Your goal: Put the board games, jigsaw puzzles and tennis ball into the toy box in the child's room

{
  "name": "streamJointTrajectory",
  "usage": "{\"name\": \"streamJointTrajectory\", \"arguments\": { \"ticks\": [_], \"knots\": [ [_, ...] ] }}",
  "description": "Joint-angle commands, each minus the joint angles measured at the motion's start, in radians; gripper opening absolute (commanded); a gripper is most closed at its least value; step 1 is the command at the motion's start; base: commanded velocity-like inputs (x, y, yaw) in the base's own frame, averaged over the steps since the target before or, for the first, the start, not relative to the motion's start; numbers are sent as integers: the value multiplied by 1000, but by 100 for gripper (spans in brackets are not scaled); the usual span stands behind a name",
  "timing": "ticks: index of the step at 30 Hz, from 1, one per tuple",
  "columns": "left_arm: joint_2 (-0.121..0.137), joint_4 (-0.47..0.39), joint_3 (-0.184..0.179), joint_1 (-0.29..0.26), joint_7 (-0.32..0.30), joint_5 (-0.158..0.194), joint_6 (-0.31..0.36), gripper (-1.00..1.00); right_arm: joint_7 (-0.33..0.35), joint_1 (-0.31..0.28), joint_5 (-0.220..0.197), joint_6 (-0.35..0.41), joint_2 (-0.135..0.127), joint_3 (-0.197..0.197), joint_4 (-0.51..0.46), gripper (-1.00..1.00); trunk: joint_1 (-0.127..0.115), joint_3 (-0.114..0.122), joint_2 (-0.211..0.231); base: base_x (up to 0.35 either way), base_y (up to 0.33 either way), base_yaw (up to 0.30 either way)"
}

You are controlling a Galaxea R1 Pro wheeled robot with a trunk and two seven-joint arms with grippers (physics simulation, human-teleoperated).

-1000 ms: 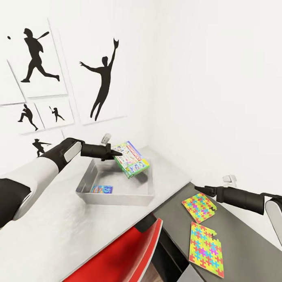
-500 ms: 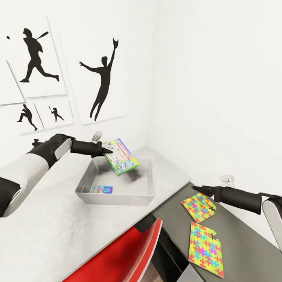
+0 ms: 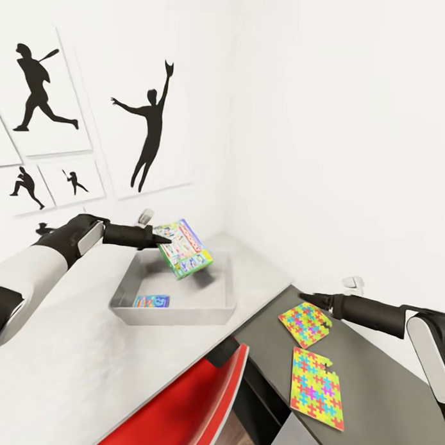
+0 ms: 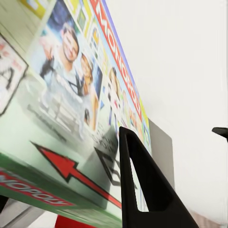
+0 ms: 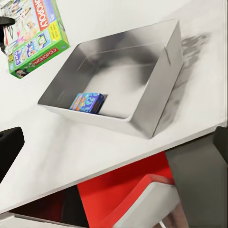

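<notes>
Your left pincer (image 3: pixel 156 237) pinched the tilted game (image 3: pixel 183 249) above the box (image 3: pixel 174 309); right pincer's (image 3: pixel 304 296) state unclear.

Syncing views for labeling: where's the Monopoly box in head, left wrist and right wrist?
Head view: the Monopoly box hangs tilted in the left gripper, above the grey toy box.
Left wrist view: the box lid fills the frame's left half, close up, with a black finger across it.
Right wrist view: the box sits in the upper left corner.
Shared landmark: the toy box, with a small blue box inside.
</notes>
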Motion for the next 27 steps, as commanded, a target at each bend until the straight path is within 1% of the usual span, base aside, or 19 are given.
{"name": "streamJointTrajectory", "arguments": {
  "ticks": [1,8,21,27],
  "knots": [
    [2,-1,-4,0,-4,5,4,-100,7,-1,5,4,1,-1,0,100,1,-2,-2,0,0,-202],
    [3,-1,-3,5,-11,2,1,-100,8,0,5,4,3,-4,0,100,1,2,-2,0,0,-169],
    [4,1,1,7,-13,1,-1,-100,7,0,5,4,3,-4,0,100,1,3,-2,-55,0,-33],
    [6,1,2,9,-14,1,-1,-100,6,0,5,4,3,-3,0,100,1,5,-2,-20,0,-141]
  ]
}}
